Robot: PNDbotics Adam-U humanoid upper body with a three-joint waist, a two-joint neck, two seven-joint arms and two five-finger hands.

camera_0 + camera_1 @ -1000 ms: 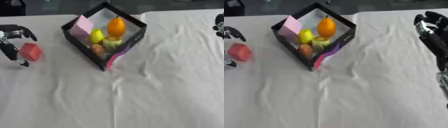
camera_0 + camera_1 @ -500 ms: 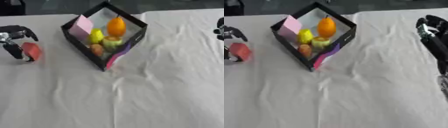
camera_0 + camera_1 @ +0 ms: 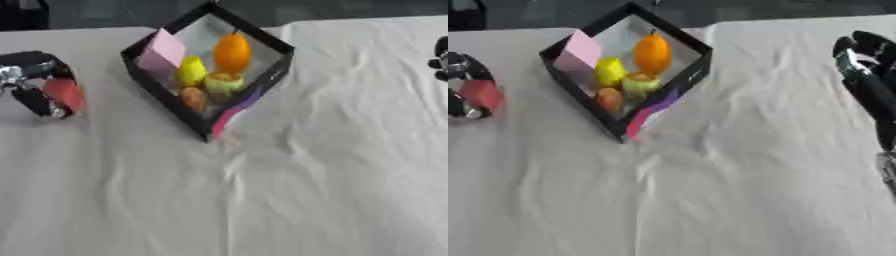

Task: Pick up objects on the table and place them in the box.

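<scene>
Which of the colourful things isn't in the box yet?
The red block. The left robot hand is curled round it, out on the white cloth left of the black box. The pink, yellow and orange things already sit inside.

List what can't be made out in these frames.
- Red block: the left hand curls round it, hiding part.
- Right hand: cut by the edge in left eye view; finger pose unclear in right eye view.
- Box: the small items low inside are blurred, the near wall hiding their bases.
</scene>
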